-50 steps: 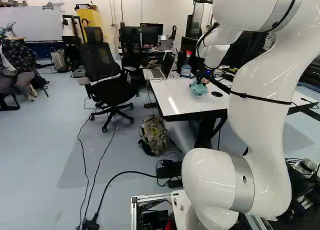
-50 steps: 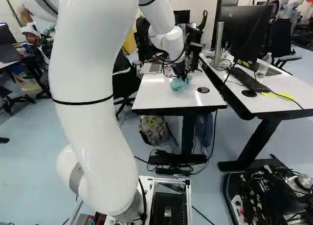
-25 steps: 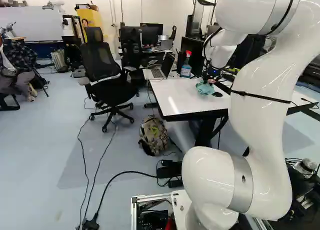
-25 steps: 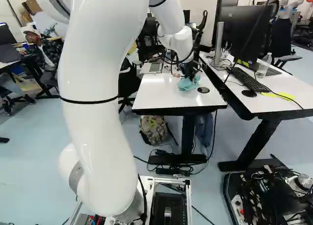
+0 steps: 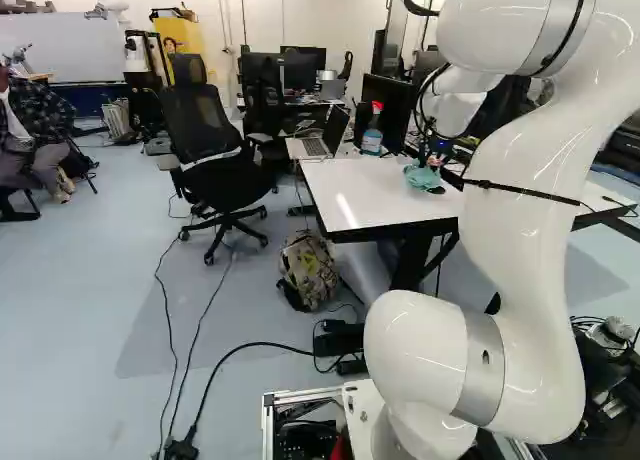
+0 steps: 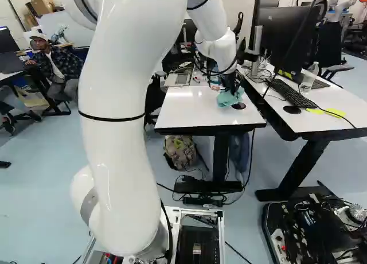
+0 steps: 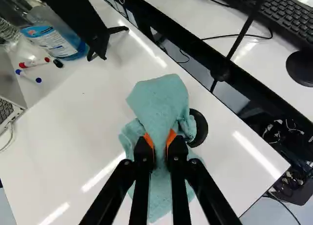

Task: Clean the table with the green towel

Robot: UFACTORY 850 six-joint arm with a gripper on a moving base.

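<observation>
The gripper (image 7: pixel 159 142) has the green towel (image 7: pixel 159 105) pinched between its orange pads (image 7: pixel 170 137), closed on a gathered ridge at the cloth's middle, with loose folds fanning out ahead of and under the fingers. The towel lies on the white table (image 6: pixel 189 106) close to its right edge in the right base view, nearer the far right corner than the near one, and touches the black disc (image 7: pixel 199 129) set into the top. It should handle as light and limp, with nothing fragile about it; the grip is well placed at the bunched middle, since a hold at one corner would probably trail the cloth rather than press it. Gentle downward pressure would likely spread the folds for wiping, though they may ruck up or catch on the disc's rim. A sweep from here towards the near left corner looks sensible, keeping off the right edge, where the cloth could droop over, and away from the markers (image 7: pixel 34 62) and spray bottle (image 7: pixel 56 39) near the far edge
</observation>
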